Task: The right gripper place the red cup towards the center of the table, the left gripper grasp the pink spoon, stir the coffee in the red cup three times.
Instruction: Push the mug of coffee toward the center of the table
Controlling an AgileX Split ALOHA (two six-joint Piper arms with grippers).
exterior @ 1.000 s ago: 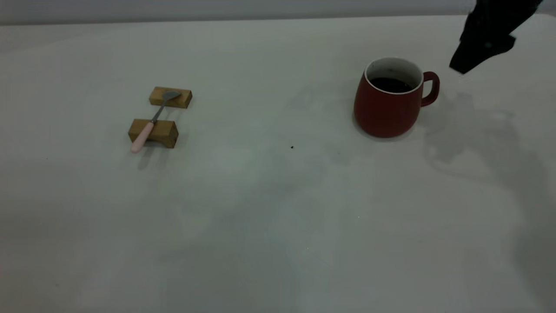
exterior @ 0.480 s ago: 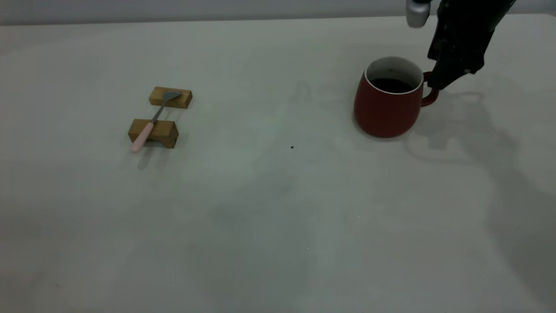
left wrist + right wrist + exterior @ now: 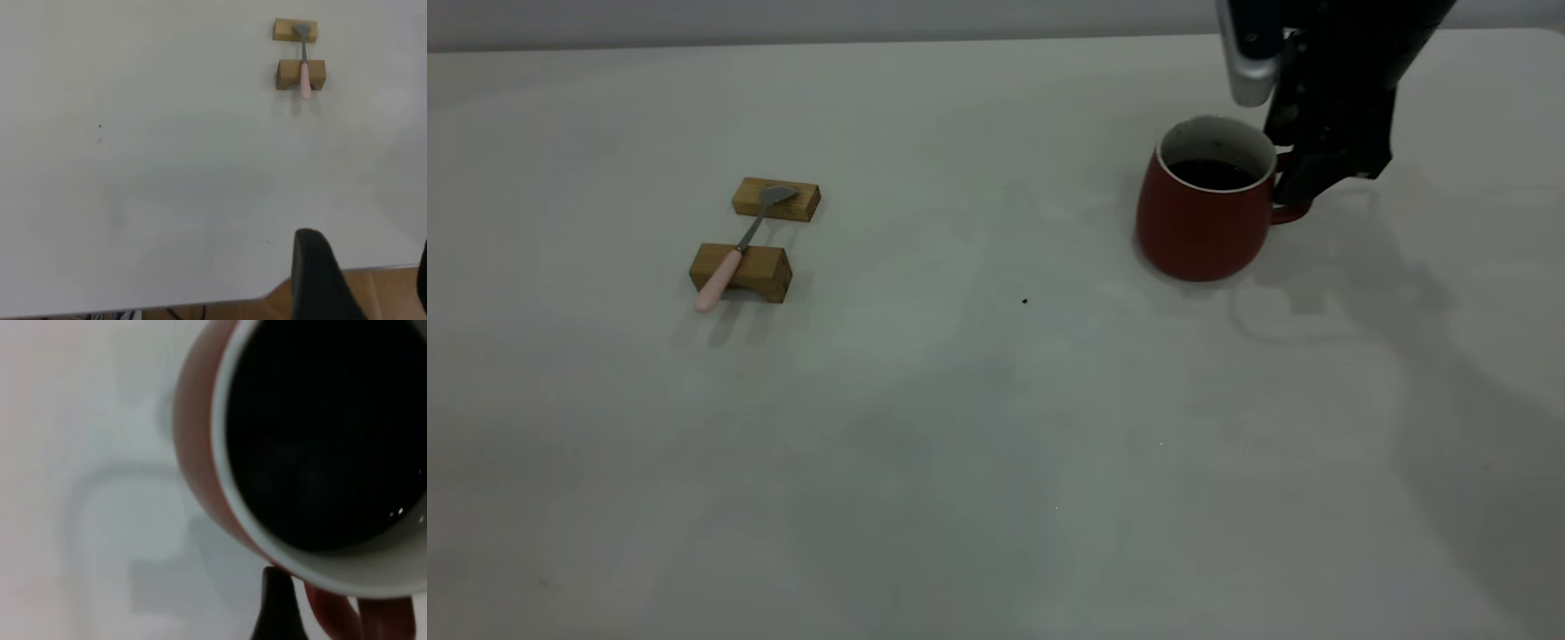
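Observation:
The red cup [image 3: 1200, 222] stands on the table [image 3: 996, 418] at the far right, leaning slightly, with dark coffee [image 3: 1211, 173] inside. My right gripper [image 3: 1294, 182] reaches down from above and is open around the cup's handle [image 3: 333, 617]. In the right wrist view one dark finger [image 3: 277, 607] lies beside that handle, under the white rim. The pink spoon [image 3: 734, 253] rests across two tan wooden blocks at the far left. My left gripper [image 3: 370, 287] hangs open past the table's edge, far from the spoon [image 3: 305, 73], and does not show in the exterior view.
Two wooden blocks [image 3: 775, 198] [image 3: 740, 271] carry the spoon, bowl on the farther one. A tiny dark speck [image 3: 1024, 301] marks the table's middle. Wooden floor [image 3: 387, 293] shows beyond the table edge.
The right gripper came down and leftward from the far right corner onto the cup's handle. The cup has shifted a little to the left and tipped slightly. The spoon and blocks are unmoved.

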